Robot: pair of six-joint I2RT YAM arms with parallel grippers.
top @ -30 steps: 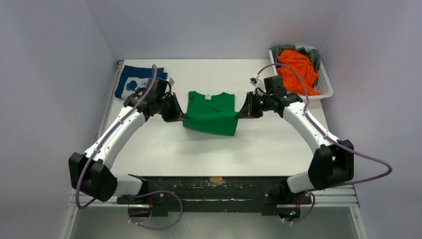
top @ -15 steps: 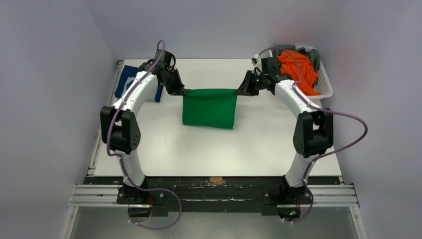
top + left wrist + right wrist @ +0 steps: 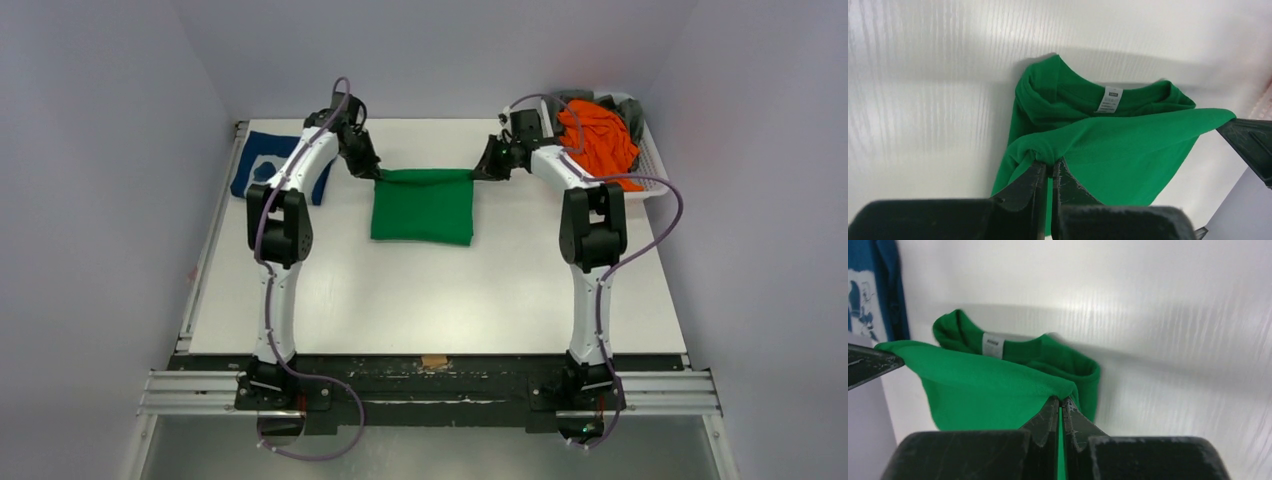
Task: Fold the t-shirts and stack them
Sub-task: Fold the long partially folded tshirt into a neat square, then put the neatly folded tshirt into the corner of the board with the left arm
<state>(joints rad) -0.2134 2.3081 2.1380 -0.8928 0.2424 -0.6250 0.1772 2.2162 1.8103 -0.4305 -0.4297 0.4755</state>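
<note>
The bright green t-shirt (image 3: 422, 207) lies folded over itself in the middle of the table, its lifted edge stretched between both grippers. My left gripper (image 3: 378, 174) is shut on its left corner; in the left wrist view (image 3: 1049, 162) the cloth bunches between the fingertips. My right gripper (image 3: 478, 173) is shut on its right corner, also seen in the right wrist view (image 3: 1061, 401). The collar with a white tag (image 3: 1109, 100) lies under the lifted layer. A navy blue t-shirt with white print (image 3: 262, 165) lies folded at the far left. Orange (image 3: 597, 137) and grey (image 3: 632, 110) t-shirts fill a basket.
A white mesh basket (image 3: 655, 178) stands at the far right corner of the white table (image 3: 430, 300). Purple cables loop from both arms. Grey walls close in on the table at the back and both sides.
Both grippers have carried the green shirt's near edge down and away toward the far side, folding the shirt over its collar half. Both arms now stretch far forward.
</note>
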